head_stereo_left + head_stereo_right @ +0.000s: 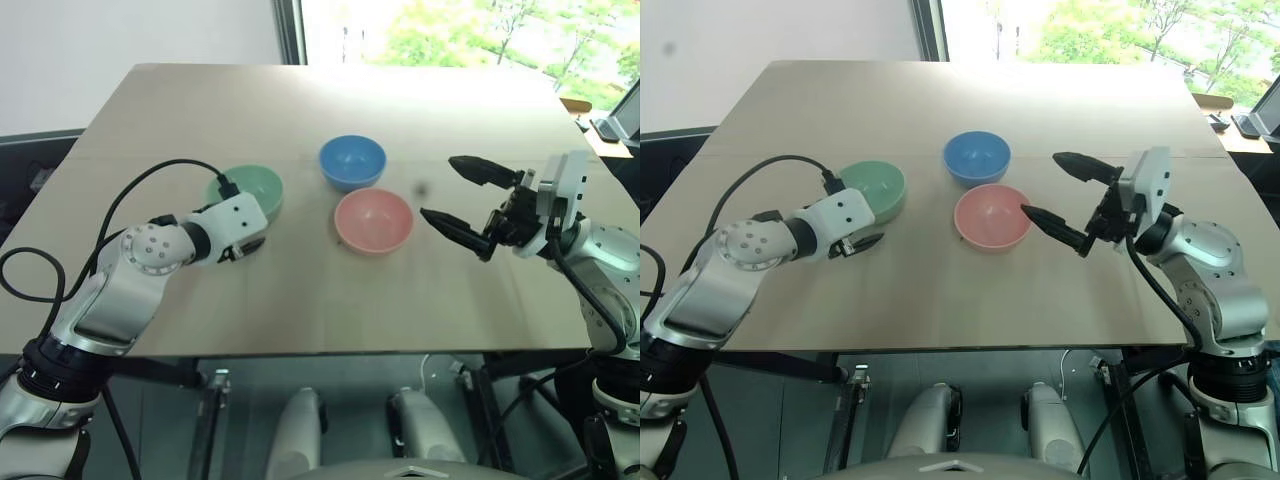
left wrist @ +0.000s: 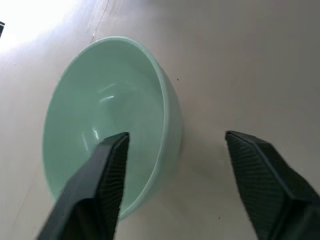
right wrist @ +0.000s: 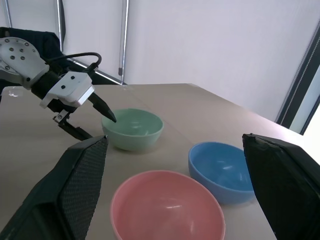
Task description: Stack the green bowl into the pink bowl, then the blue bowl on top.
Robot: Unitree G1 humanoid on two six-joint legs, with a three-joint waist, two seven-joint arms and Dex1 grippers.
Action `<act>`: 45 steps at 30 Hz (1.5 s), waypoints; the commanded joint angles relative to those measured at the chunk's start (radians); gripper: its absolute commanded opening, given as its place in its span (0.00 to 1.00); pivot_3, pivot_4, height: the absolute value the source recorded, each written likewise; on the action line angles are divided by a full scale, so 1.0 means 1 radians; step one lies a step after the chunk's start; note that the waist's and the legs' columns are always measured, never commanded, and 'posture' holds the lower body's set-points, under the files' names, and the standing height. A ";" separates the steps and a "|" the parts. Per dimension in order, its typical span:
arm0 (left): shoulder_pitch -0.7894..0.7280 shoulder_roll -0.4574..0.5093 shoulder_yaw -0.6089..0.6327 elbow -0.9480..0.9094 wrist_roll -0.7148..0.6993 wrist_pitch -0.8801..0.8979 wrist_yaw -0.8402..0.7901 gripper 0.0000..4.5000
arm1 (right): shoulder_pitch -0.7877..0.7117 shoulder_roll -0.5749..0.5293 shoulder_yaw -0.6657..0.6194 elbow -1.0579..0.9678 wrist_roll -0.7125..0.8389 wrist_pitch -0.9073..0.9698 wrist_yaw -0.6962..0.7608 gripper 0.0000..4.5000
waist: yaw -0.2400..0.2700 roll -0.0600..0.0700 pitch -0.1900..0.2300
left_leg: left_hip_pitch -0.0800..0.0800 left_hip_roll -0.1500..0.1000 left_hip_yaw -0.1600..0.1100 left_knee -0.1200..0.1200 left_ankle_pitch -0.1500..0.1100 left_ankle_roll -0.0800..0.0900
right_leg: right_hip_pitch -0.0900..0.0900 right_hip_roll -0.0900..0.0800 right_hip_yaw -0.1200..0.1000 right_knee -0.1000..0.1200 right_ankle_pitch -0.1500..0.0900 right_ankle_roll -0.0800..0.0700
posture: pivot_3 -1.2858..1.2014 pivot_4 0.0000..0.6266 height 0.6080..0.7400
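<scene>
The green bowl (image 1: 255,186) stands upright at the left of the table. My left gripper (image 2: 176,135) is open and straddles its near rim, with one finger inside the bowl and the other outside its wall, apart from it. To the right sits the pink bowl (image 1: 373,220), and the blue bowl (image 1: 352,160) stands just behind it. All three are empty and only the green one stands apart from the others. My right gripper (image 1: 440,188) hovers above the table just right of the pink bowl, open wide and holding nothing.
The bowls stand around the middle of a light wooden table (image 1: 300,300), with bare surface in front of and behind them. A black cable (image 1: 150,180) loops over my left forearm. A dark device (image 1: 610,128) lies past the table's far right corner.
</scene>
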 commanded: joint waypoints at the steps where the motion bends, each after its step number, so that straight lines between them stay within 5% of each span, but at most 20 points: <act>1: -0.024 0.001 -0.001 0.004 0.035 -0.021 -0.025 0.35 | -0.001 -0.014 0.000 -0.048 -0.002 -0.036 -0.005 1.00 | 0.000 0.000 0.000 | 0.000 0.000 0.000 0.000 0.000 0.000 | 0.000 0.000 0.000 0.000 0.000 0.000 | 0.52 0.24 1.00; 5: -0.027 -0.007 -0.010 0.022 0.053 -0.032 -0.045 0.00 | 0.010 -0.023 0.009 -0.055 -0.006 -0.042 -0.004 1.00 | 0.000 0.000 0.000 | 0.000 0.000 0.000 0.000 0.000 0.000 | 0.000 0.000 0.000 0.000 0.000 0.000 | 0.52 0.24 1.00; 20: -0.189 -0.084 0.075 0.050 -0.069 -0.206 -0.162 0.00 | 0.055 -0.050 0.007 -0.071 -0.019 -0.068 -0.010 1.00 | 0.008 -0.001 0.000 | 0.000 0.000 0.000 0.001 0.000 0.000 | 0.000 0.000 0.000 0.000 0.000 0.000 | 0.52 0.24 1.00; 37: -0.515 -0.363 -0.089 0.293 -0.287 -0.418 -0.628 0.00 | 0.179 -0.094 -0.049 -0.130 -0.032 -0.070 -0.073 1.00 | 0.022 0.000 0.000 | -0.001 -0.001 -0.001 0.003 0.000 0.000 | 0.001 0.000 0.000 0.000 0.000 0.000 | 0.52 0.24 1.00; 45: -0.543 -0.361 -0.142 0.388 -0.203 -0.532 -0.723 0.00 | 0.328 -0.156 -0.142 -0.183 -0.014 -0.055 -0.075 1.00 | 0.021 0.000 0.000 | 0.000 -0.001 -0.001 0.003 0.000 0.000 | 0.001 0.001 0.000 0.001 0.000 0.000 | 0.52 0.24 1.00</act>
